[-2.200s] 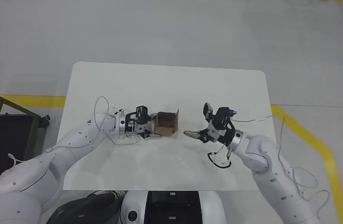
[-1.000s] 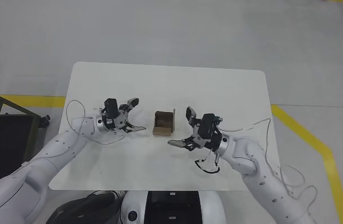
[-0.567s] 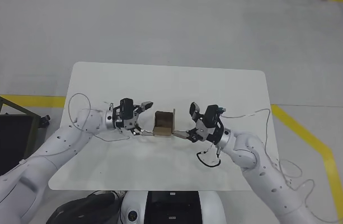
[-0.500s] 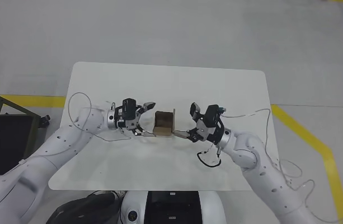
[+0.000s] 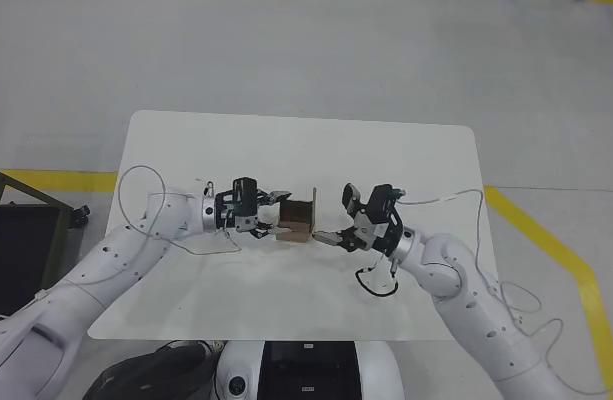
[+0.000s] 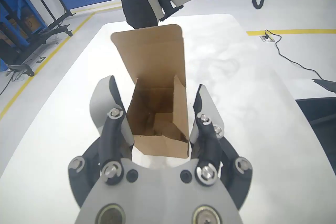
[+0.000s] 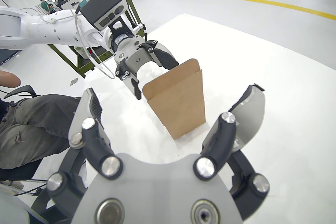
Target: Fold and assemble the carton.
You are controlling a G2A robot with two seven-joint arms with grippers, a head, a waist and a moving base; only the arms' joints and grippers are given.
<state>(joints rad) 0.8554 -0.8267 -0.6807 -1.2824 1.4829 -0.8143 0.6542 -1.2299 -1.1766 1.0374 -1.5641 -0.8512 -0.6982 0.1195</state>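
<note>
1. Table [image 5: 306, 150]: white top with rounded corners. A broad open run of tabletop lay toward 12 o'clock of the work, and another ran to the 6 o'clock edge. The 3 and 9 o'clock edges were well apart from both grippers.
2. Carton [image 5: 296, 220]: brown card, standing upright at about the table's centre. Its top was open, the lid flap [image 6: 149, 51] was raised on the 3 o'clock side, and the bottom flaps were folded in, as seen down through the mouth.
3. Left gripper [image 5: 273, 215]: at the carton's 9 o'clock with jaws spread. One of its fingers [image 6: 110, 104] lay along each side wall, just beside the card. Whether they pressed the card could not be told.
4. Right gripper [image 5: 336, 216]: at the carton's 3 o'clock with jaws wide apart, facing the blank outer panel. One fingertip [image 6: 139, 9] sat just behind the top edge of the raised flap, and the other was near the carton's 5 o'clock corner. Contact could not be told.
5. Obstruction: the grippers hemmed the carton in from 9 and 3 o'clock, and the left fingers flanked its 12 and 6 o'clock walls.
6. Surroundings:
   - A black cable loop [image 5: 371, 285] hung beneath the right arm, at 5 o'clock of the carton.
   - A white cable [image 5: 136, 185] arched off the left arm at 9 o'clock.
   - A dark cart [image 5: 21, 235] stood on the floor beyond the table's 9 o'clock edge.
   - A yellow floor line [image 5: 56, 180] ran past both side edges.
</note>
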